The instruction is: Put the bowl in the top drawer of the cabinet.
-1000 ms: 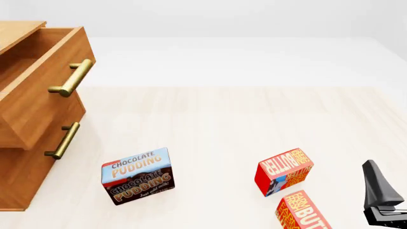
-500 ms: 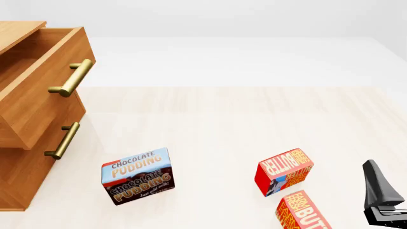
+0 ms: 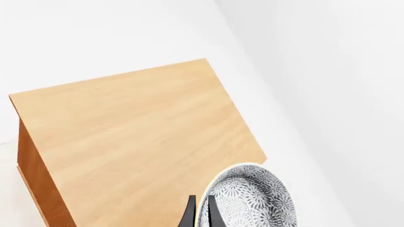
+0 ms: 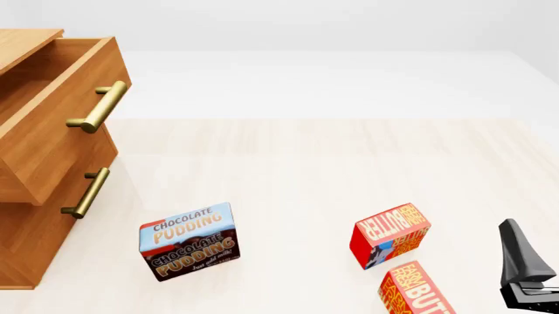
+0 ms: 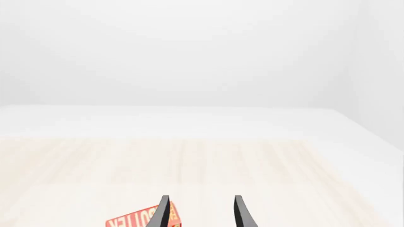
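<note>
In the left wrist view the bowl (image 3: 252, 201), white with a grey floral pattern inside, hangs by its rim between the dark fingers of my left gripper (image 3: 200, 216), which is shut on it. Beyond it lies the flat wooden top of the cabinet (image 3: 139, 132). The front view shows neither the bowl nor the left gripper. There the cabinet (image 4: 26, 242) stands at the far left with the top drawer (image 4: 52, 131) pulled out and its brass handle (image 4: 98, 108) facing the table. My right gripper (image 5: 202, 215) is open and holds nothing, low at the front right.
A chocolate pudding box (image 4: 188, 241) stands in front of the cabinet. Two red butter boxes (image 4: 391, 234) (image 4: 417, 291) sit near the right gripper's finger (image 4: 517, 252). The lower drawer (image 4: 35, 229) is closed, its handle (image 4: 88, 193) sticking out.
</note>
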Controlling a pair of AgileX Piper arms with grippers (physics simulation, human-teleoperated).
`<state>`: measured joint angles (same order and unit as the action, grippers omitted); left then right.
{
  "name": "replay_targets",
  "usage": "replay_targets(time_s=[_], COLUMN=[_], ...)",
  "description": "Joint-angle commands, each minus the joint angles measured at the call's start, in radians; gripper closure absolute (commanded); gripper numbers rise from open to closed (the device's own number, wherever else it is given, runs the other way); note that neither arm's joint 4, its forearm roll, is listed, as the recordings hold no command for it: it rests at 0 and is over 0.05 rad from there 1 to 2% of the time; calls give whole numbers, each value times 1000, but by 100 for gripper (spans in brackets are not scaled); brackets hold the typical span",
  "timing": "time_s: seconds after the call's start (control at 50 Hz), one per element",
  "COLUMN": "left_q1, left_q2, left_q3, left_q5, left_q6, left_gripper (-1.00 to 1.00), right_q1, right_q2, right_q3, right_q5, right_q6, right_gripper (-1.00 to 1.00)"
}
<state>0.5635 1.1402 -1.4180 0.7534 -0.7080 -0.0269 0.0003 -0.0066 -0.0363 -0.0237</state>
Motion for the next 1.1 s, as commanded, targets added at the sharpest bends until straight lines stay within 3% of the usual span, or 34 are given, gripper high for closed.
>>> replay_targets(time_s=[0.02, 0.26, 0.46, 1.0, 1.02, 1.1], left_q1=[16, 22, -5, 11, 23, -13], left_q2=[33, 49, 44, 50, 58, 31], left_q3=[-14, -5, 77, 58, 44, 41], left_q5=[21, 22, 28, 8, 8, 6], left_q6=[9, 5, -45, -45, -40, -29], left_gripper=[100, 100, 100, 100, -100, -100], right_q1=[-2, -2, -3, -6, -8, -8], right_q2=[0, 0, 0, 0, 0, 0], right_q3=[0, 0, 0, 0, 0, 0], right_q5=[-1, 0, -1, 0, 1, 1], right_q6=[0, -1, 0, 0, -1, -3], right_gripper=[-100, -100, -100, -100, -100, -100])
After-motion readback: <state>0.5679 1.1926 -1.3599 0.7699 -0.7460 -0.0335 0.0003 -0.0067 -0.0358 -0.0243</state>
